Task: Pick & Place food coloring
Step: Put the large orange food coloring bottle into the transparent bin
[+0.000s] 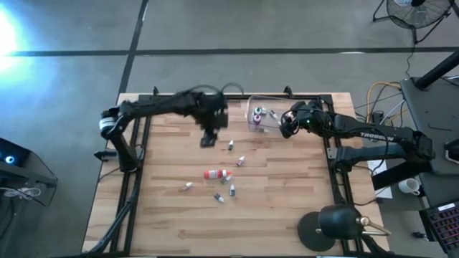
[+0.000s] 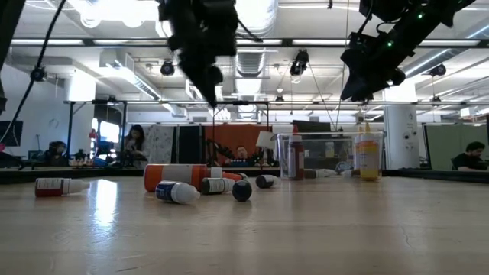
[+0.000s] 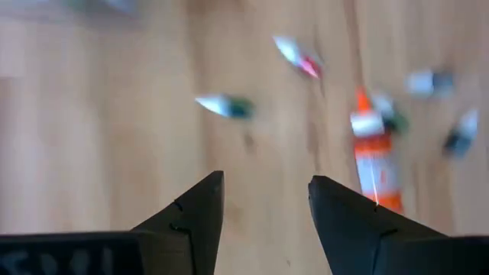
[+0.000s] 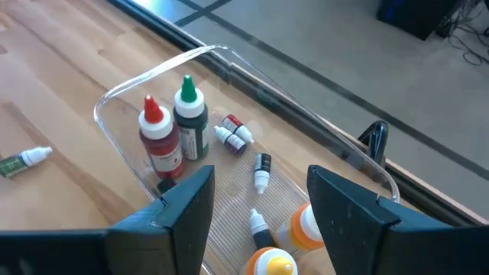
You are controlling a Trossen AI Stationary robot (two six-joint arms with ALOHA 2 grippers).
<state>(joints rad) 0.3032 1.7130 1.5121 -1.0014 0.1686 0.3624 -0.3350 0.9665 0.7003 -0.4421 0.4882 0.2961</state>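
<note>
The left gripper (image 1: 207,140) hangs above the light wooden slatted table (image 1: 165,215), its two dark fingers (image 3: 200,210) spread apart with nothing between them; in its wrist view only bare wood shows in the gap. Below and beyond it, loose food colouring bottles lie scattered on the boards: a larger orange-and-white squeeze bottle (image 1: 216,174) on its side near the table's middle, a small green-tinted one (image 3: 224,106), a small red-tipped one (image 3: 299,58), and several tiny dark-bodied ones (image 1: 232,191) close around the orange bottle. The low view shows the same cluster lying flat, with one white-and-red bottle (image 2: 61,186) apart from the rest. The right gripper (image 1: 286,126) hovers at the edge of the clear rectangular plastic box (image 4: 122,95) at the far side of the table, fingers wide and empty. Inside that box stand a red bottle with a red cap (image 4: 159,140) and a dark green bottle with a green cap (image 4: 190,122), touching side by side, with small bottles (image 4: 262,170) lying flat and two orange-bodied ones (image 4: 269,263) near the fingers
</note>
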